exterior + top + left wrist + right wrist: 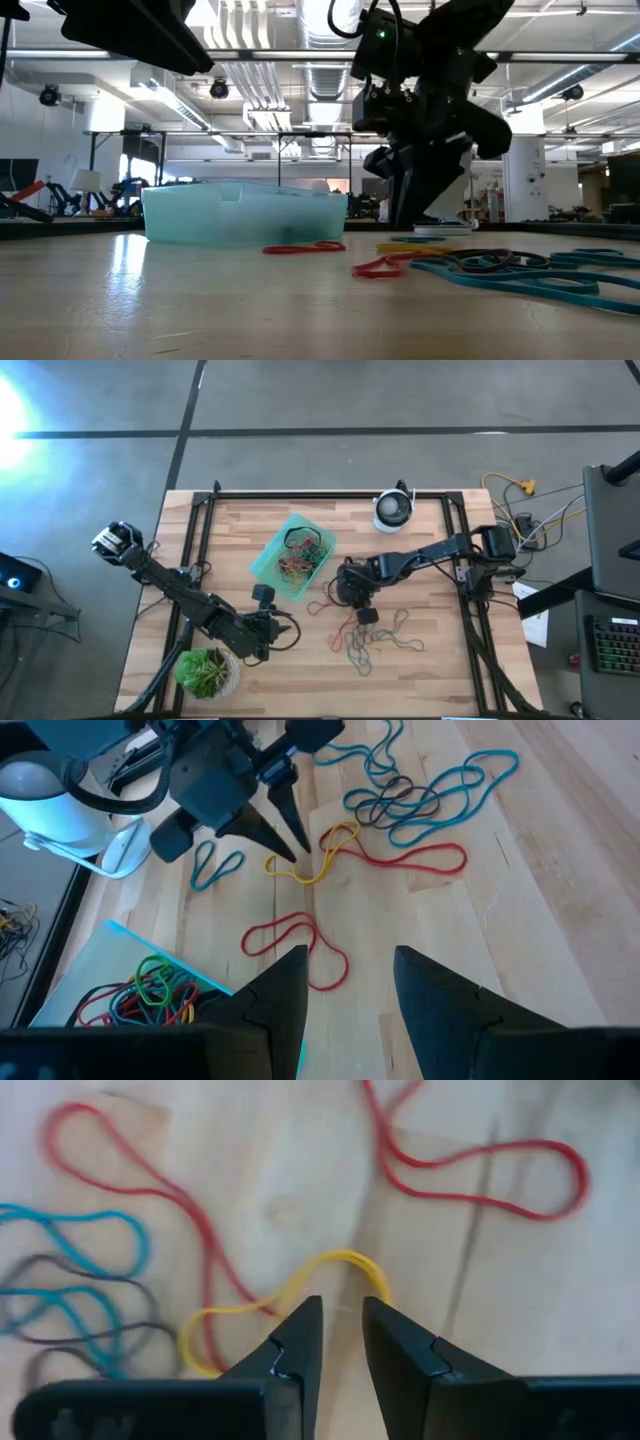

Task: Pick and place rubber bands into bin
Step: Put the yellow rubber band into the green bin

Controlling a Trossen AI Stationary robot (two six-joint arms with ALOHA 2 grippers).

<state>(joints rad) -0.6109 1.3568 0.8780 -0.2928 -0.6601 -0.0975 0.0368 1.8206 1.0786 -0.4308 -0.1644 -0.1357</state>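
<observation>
Bin (268,556) lengthwise diagonal across table (430,670)

Light wood table (430,680) w/ black frame rails along the edges. On it: teal bin (268,565) near the middle, holding a tangle of bands; loose rubber bands (375,640) scattered just right of the bin, toward the front; white-and-black round device (394,510) at the back edge; potted plant (206,671) at front-left corner.
</observation>
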